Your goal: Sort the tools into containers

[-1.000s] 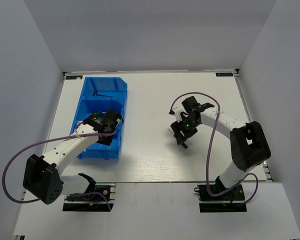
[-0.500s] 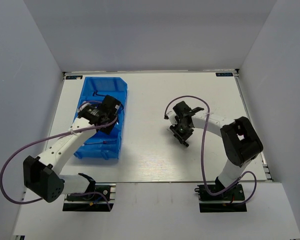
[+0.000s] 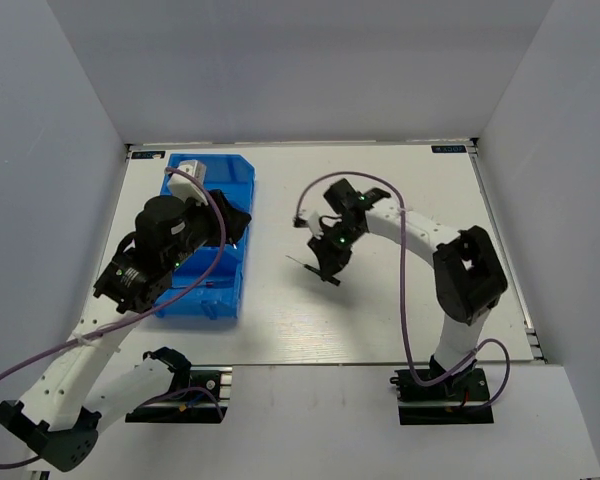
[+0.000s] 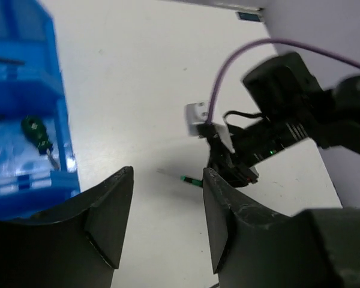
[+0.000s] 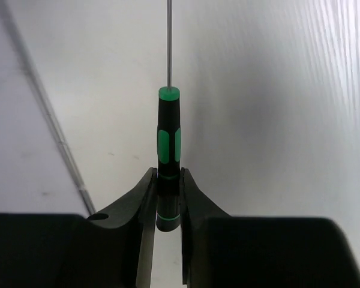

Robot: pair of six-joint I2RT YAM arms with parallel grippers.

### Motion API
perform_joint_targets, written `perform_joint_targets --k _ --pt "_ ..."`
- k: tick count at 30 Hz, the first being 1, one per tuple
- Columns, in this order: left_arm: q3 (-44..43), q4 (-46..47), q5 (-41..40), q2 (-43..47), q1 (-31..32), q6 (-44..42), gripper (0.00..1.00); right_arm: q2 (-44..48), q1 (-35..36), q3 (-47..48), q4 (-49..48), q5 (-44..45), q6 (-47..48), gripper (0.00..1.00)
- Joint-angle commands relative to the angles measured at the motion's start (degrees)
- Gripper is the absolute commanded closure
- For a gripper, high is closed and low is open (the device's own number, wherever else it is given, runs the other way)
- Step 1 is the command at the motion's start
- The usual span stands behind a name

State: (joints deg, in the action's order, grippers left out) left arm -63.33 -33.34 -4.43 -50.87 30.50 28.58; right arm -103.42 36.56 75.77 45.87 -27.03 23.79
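Between the right gripper's jaws, pinched by its handle's tail, sits the thin black-green screwdriver, over the bench right of the bin. It is likely light and stiff; the ribbed handle holds better than the slick shaft. Wide and empty, the left gripper hangs apart.

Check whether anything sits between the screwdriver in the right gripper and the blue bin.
The table strip between the black-green screwdriver, clamped in the right gripper, and the blue bin is bare. The left arm, however, hangs over the bin's middle, its open left gripper at the bin's right edge, on the approach side.
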Motion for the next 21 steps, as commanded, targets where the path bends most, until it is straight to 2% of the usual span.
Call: perform_joint_targets --k 1,3,4,7,13,17,21 --pt "-2.15 5.21 8.19 0.16 0.26 -9.85 0.40 -3.53 4.30 15.65 11.82 -20.94 15.53 1.00" --pt "-2.15 5.92 9.08 1.39 0.26 -9.86 0.39 -9.91 5.36 21.50 14.59 -24.55 16.55 1.00" --pt "-2.15 8.01 9.08 2.43 0.26 -9.86 0.39 -11.44 6.15 29.79 16.60 -24.30 16.20 1.00" --pt "-3.37 9.52 9.08 3.67 0.26 -9.86 0.33 -16.90 10.01 37.75 15.58 -21.59 12.52 1.00" --pt "-7.24 8.39 9.79 4.20 0.26 -11.88 0.32 -23.84 14.77 44.90 7.93 -14.65 5.59 1.00" --pt "-7.25 8.38 9.09 5.69 0.26 -11.88 0.26 -23.94 16.09 42.89 -6.82 -14.89 -4.44 1.00" --pt "-6.72 7.16 8.56 6.22 0.26 -11.88 0.26 -25.16 17.84 43.24 -20.60 -15.51 -14.89 1.00"
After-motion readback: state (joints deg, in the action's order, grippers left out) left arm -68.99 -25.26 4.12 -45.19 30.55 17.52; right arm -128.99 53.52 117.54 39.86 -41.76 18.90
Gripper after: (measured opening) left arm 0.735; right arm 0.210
